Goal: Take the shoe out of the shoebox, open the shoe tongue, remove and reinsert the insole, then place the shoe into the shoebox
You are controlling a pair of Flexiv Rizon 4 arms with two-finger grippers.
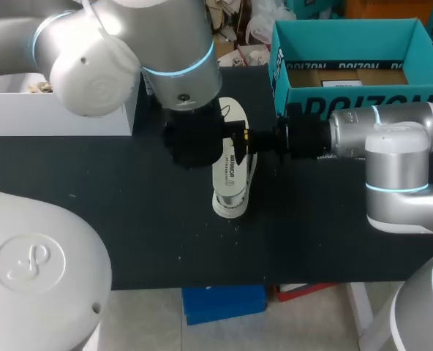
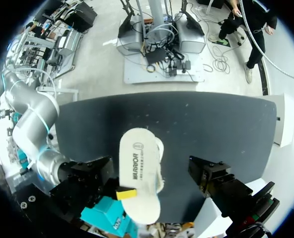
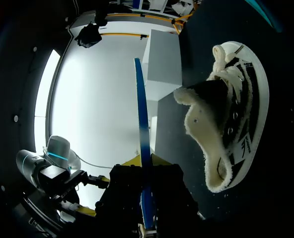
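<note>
The right gripper (image 1: 247, 137) comes in from the shoebox (image 1: 297, 95) side and is clamped on the insole (image 1: 231, 167). In the right wrist view the insole shows edge-on as a thin blue blade rising from between the two yellow tips, which press on it from either side. From above, its white printed face is turned upward and its long axis runs from the near edge of the black table (image 1: 129, 219) toward the far edge, crosswise to that arm's reach. The shoe (image 3: 226, 124) stands upright on the table just beside and below the insole. It is out of the box, with its fleecy collar and mouth turned upward and its laced front pointing away. It seems to lie roughly parallel to the insole, though from above the insole covers most of it. The left gripper (image 1: 198, 146) hangs just to the shoe's left, under its own wrist, and it is wide open. Reinsertion likely comes next, so the insole's tip must swing down and across into that upward-facing mouth, with the left arm near enough to steady the shoe.
</note>
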